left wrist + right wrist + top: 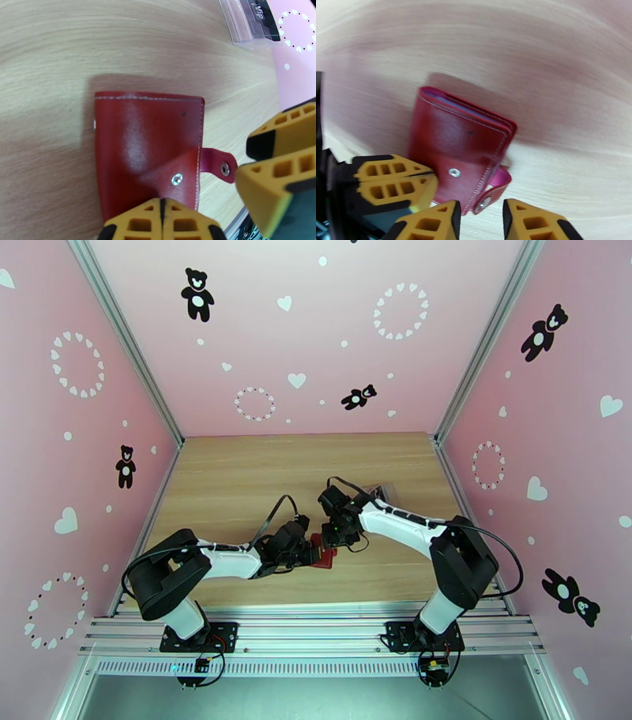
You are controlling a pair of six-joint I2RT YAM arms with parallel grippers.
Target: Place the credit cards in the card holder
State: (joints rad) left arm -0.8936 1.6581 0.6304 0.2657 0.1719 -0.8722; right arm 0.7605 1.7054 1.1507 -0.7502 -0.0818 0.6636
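The card holder (325, 553) is a dark-red wallet lying closed on the wooden table, with its snap tab (219, 163) sticking out unfastened to one side. My left gripper (162, 221) is shut, and its fingertips rest on the near edge of the card holder (146, 146), where the cover creases. My right gripper (478, 221) is open just short of the snap tab (489, 195), next to the left gripper's yellow fingers (391, 181). The card holder (460, 138) shows thin layers along its far edge. The credit cards are in a clear plastic pouch.
A clear crinkly plastic pouch (252, 19) with dark contents lies farther back on the table (237, 477), behind the right arm (383, 493). Pink walls close in the table on three sides. The arms' bases and a metal rail (316, 628) line the near edge.
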